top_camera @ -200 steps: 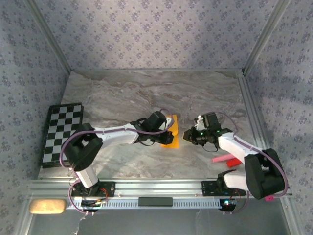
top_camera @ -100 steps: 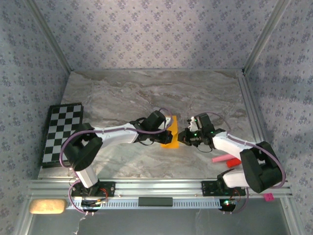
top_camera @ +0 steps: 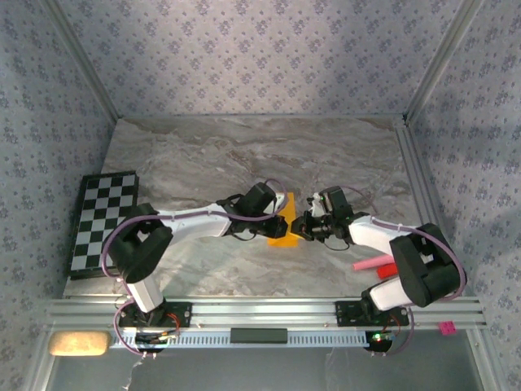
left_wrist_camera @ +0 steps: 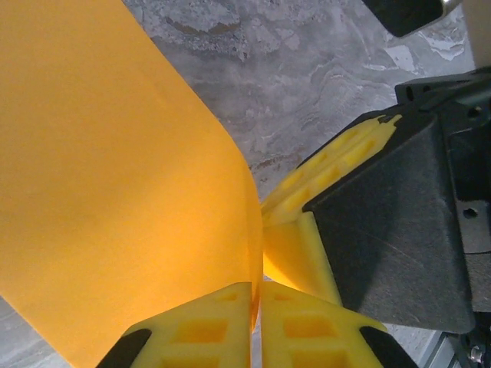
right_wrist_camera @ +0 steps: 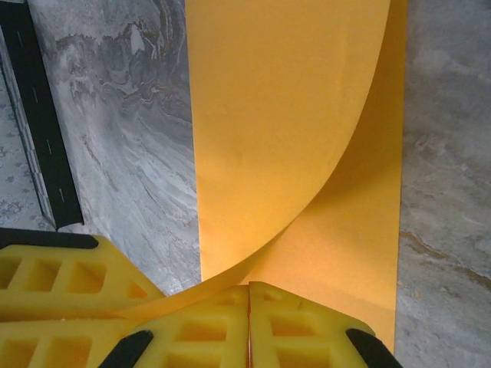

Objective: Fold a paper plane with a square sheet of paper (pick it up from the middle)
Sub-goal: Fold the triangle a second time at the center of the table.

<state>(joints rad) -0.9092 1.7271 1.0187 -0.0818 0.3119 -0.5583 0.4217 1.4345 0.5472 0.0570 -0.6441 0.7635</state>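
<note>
Top external | square sheet of paper [top_camera: 285, 205] curled, long axis running away from the bases | left claw [left_wrist_camera: 255, 326] and right claw [right_wrist_camera: 249, 326] both clenched on it, tips meeting

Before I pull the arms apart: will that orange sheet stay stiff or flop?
Likely floppy: the square sheet of paper bows in a soft curl above the right gripper rather than lying flat. Probably light and easy to tear or slip, since the left gripper pinches only its edge.
</note>
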